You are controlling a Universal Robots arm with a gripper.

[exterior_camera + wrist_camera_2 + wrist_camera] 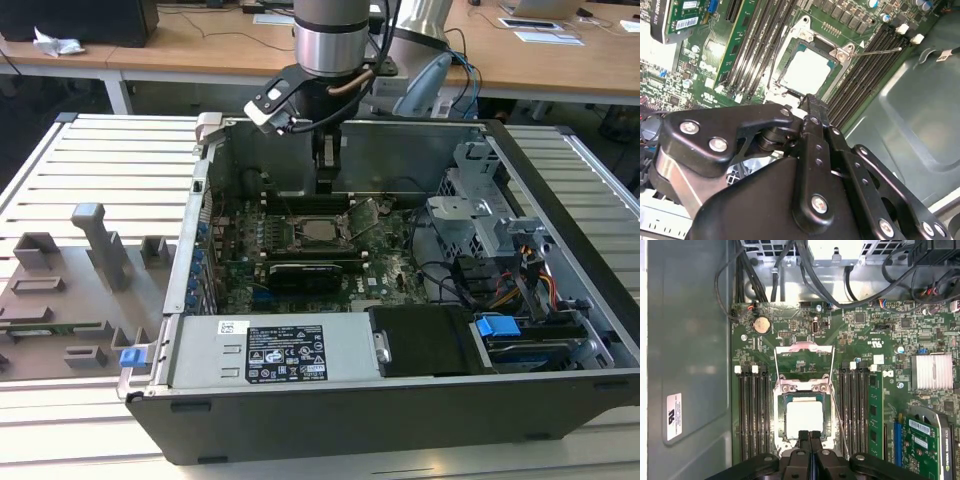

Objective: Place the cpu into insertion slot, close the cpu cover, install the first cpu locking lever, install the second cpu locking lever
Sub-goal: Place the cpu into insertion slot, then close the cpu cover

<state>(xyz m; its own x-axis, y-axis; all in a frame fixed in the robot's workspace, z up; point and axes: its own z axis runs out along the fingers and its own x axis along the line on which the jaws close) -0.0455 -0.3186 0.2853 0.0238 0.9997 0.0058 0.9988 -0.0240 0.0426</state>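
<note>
1. Already the cpu lies flat in the insertion slot, its pale top sitting square within the dark rim in the first wrist view. Step 1 of 4 looks done.
2. The cpu cover is swung open on its hinge, away from the slot, and the green motherboard shows through its cut-out centre. I cannot tell whether it stands upright or leans back.
3. A thin wire lever juts free beside the slot, unlatched, so both lever steps remain undone.
4. The gripper hovers above the middle of the slot, with its fingers pressed together and nothing between them. In the exterior view it hangs inside the computer case.
5. By my judgement, step 2, closing the cover, is in hand. It calls for getting behind the cover's free edge and pushing it down over the cpu. The fingertips must not scrape the chip or snag the lever.
</note>
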